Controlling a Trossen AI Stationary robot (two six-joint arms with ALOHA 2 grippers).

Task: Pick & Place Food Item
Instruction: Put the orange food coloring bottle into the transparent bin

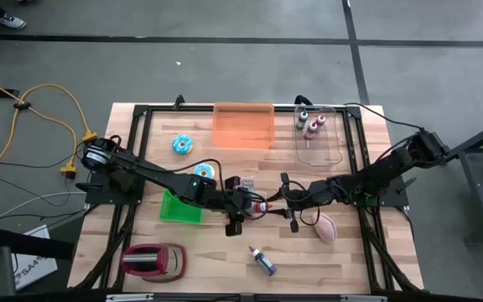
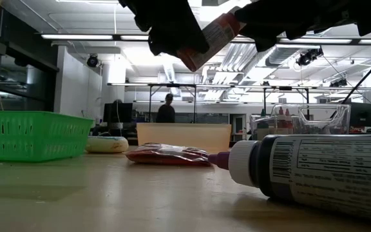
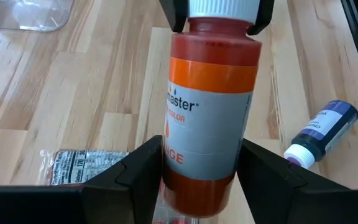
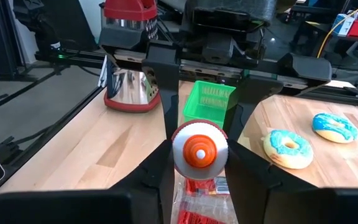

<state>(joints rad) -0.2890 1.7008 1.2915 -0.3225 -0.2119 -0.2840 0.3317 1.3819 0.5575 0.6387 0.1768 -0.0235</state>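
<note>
An orange food-colour bottle [image 1: 264,205] with a white cap hangs in the air over the table's middle, between my two grippers. My left gripper [image 3: 201,165] is shut around its bottom end. My right gripper [image 4: 199,167] is shut on its cap. In the low view the bottle [image 2: 210,37] tilts, cap end higher. Below it a red packet [image 2: 166,154] lies flat on the table. A purple bottle [image 1: 262,262] lies on its side near the front edge, and a pink food item [image 1: 325,228] lies at the right. My left gripper pinches the bottle's bottom end [image 3: 197,186] between its two fingers [image 3: 143,171], one on each side. The fingers slant down from the table's left and lie along the bottle, which is clear of the table. My right gripper pinches the white cap [image 4: 199,149] between its two fingers [image 4: 160,171]. It comes almost level from the table's right, in line with the bottle, and the cap's orange nozzle faces its wrist.
A green basket [image 1: 179,207] sits left of centre, with two blue-iced donuts [image 1: 183,145] [image 1: 204,170] beyond it. An orange tray [image 1: 243,126] and a clear bin [image 1: 319,138] holding small bottles stand at the back. A red and silver appliance [image 1: 153,260] is at the front left.
</note>
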